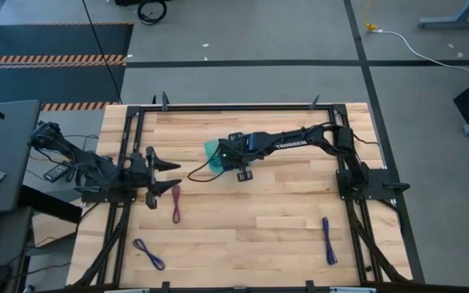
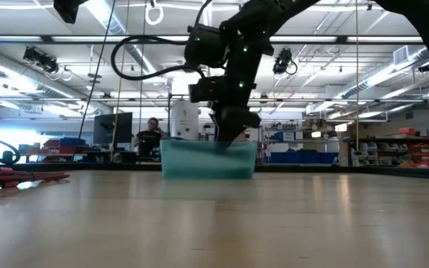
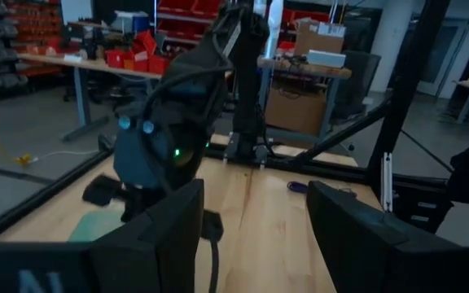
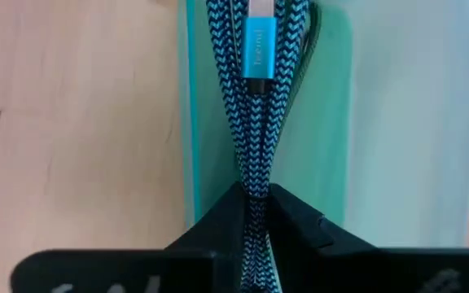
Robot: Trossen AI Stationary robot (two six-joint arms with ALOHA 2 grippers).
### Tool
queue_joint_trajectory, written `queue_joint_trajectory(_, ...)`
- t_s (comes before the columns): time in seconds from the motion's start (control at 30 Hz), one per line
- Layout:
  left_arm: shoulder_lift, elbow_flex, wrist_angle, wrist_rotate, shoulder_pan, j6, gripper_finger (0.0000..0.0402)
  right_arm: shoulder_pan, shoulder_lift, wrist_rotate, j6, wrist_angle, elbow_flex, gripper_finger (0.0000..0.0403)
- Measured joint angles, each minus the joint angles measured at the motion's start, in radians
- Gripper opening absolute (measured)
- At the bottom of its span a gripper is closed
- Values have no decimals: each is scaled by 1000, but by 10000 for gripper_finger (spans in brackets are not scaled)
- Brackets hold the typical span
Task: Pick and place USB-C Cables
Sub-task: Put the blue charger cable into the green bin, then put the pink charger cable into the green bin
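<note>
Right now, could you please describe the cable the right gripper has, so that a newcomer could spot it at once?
Find the translucent teal tray near the table's middle. The right gripper hangs over it, its fingers pinching the teal-blue cable, a braided bundle with a bright blue plug. The maroon cable and two purple cables lie loose on the wood.

The right arm reaches from the worktop's right edge toward its centre, right tool (image 4: 255, 213) pointing down, fingers nearly together on a cable. The left arm waits at the left edge, left tool (image 1: 172, 176) spread wide.
</note>
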Motion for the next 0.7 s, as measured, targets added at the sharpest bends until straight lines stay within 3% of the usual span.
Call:
queue_joint_trajectory(0.3, 0, 0, -19, -1, 2, -33, 226, -8, -4, -31, 67, -43, 46, 147)
queue_joint_trajectory(0.4, 11, 0, -62, -52, 2, -91, 226, -6, -9, -18, 105, -99, 96, 181)
queue_joint_trajectory(0.53, 32, 0, -150, -128, 10, -250, 220, 14, -29, -10, 161, -209, 210, 216)
queue_joint_trajectory(0.7, 64, 0, -351, -31, 55, -601, 202, 45, -60, -9, 314, -426, 368, 234)
